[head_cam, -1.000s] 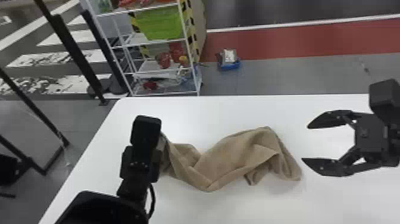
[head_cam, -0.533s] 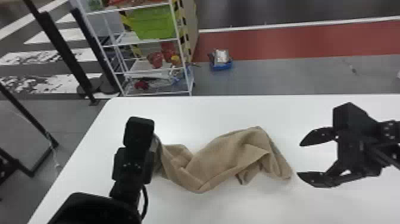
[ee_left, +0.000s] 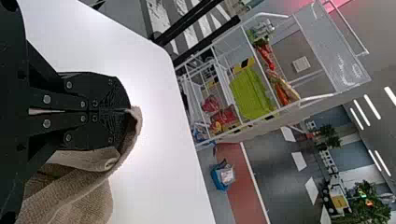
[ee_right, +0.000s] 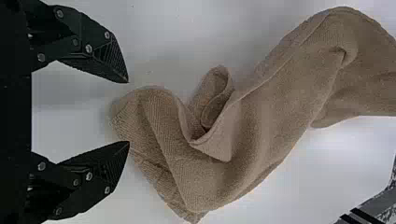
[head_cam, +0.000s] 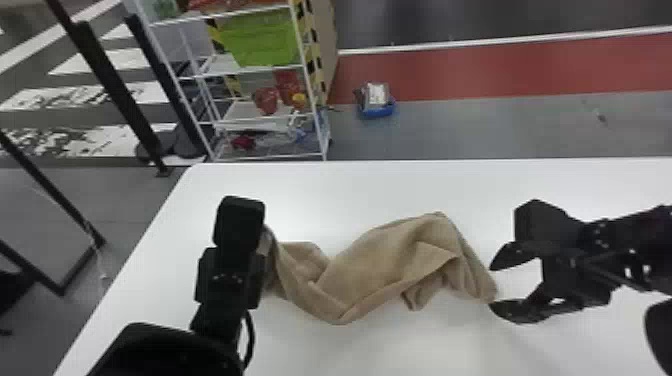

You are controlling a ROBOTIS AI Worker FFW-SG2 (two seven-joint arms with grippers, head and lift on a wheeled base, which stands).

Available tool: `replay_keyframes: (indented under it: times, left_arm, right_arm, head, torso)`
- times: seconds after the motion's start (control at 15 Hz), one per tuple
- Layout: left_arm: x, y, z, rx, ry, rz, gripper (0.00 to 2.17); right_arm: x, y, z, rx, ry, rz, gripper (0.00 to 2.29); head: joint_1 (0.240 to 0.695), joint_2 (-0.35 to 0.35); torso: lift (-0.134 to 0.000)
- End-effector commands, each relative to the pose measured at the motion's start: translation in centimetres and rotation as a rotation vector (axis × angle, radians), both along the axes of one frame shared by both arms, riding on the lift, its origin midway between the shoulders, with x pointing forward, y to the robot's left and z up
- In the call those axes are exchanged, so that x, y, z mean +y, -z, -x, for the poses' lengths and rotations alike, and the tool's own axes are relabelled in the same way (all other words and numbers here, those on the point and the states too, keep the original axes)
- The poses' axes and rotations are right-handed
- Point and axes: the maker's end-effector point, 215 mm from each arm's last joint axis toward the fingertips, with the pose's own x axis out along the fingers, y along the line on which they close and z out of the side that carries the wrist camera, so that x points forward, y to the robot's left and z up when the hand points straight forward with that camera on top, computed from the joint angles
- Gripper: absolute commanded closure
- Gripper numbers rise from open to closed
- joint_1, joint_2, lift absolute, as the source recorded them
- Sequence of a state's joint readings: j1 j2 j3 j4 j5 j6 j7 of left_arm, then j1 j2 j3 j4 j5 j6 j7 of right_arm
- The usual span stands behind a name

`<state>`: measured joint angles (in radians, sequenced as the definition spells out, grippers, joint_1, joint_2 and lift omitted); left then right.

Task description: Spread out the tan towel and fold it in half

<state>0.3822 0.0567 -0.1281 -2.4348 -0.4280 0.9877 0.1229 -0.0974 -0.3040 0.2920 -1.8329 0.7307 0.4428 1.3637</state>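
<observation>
The tan towel (head_cam: 385,265) lies rumpled on the desk (head_cam: 500,200) in a long, twisted strip, its folds doubled over one another. Nothing of it is laid flat, so I judge the job to be near its start: one end is gripped, while the spreading and the fold in half are both left to do.

At the towel's left end my left claw (ee_left: 127,111) is clamped on the cloth, its fingers together with an edge pinched between them. Just beside the towel's right end my right claw (ee_right: 128,112) stands with its fingers apart, empty; whether a fingertip touches the cloth I cannot tell. I would next close it on a corner there, taking care not to catch two layers, which would spoil the spreading.

Beyond the towel, off to its left, stands a white rack with a green bin (head_cam: 262,40). I can make out no label or lettering on the towel.
</observation>
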Motion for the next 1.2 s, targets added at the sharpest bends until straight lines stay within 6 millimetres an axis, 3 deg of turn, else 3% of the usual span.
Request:
replay_keyframes:
  times: [0.0,0.47,0.53,0.67,0.93,1.0,1.13]
  left_arm:
    - [0.0,0.0,0.2,0.001,0.000,-0.001,2.14]
    - [0.1,0.1,0.6,0.005,-0.003,-0.002,2.14]
    - [0.1,0.1,0.6,0.005,-0.002,-0.003,2.14]
    - [0.1,0.0,0.6,0.003,-0.003,-0.004,2.14]
    - [0.2,-0.3,0.7,-0.002,-0.006,-0.005,2.14]
    - [0.3,-0.5,0.8,-0.007,-0.008,-0.005,2.14]
    - [0.6,-1.0,0.8,-0.016,-0.011,-0.006,2.14]
  right_arm:
    - [0.3,0.4,0.0,0.004,-0.012,0.016,0.50]
    - [0.5,1.8,-0.6,0.016,-0.030,0.044,0.65]
    - [0.5,1.9,-0.5,0.022,-0.028,0.040,0.79]
    - [0.3,1.1,-1.1,0.018,-0.017,0.009,1.21]
    - [-0.3,-1.4,-2.2,0.019,0.034,-0.120,1.34]
    - [-0.7,-2.5,-2.8,0.010,0.048,-0.164,1.53]
    - [-1.5,-4.0,-3.8,-0.031,0.054,-0.191,1.60]
  head:
    - [0.695,0.225]
    - [0.695,0.235]
    - [0.695,0.234]
    - [0.695,0.233]
    - [0.695,0.228]
    - [0.695,0.226]
    - [0.695,0.220]
  torso:
    - [-0.124]
    - [-0.124]
    - [-0.124]
    - [-0.124]
    - [-0.124]
    - [-0.124]
    - [-0.124]
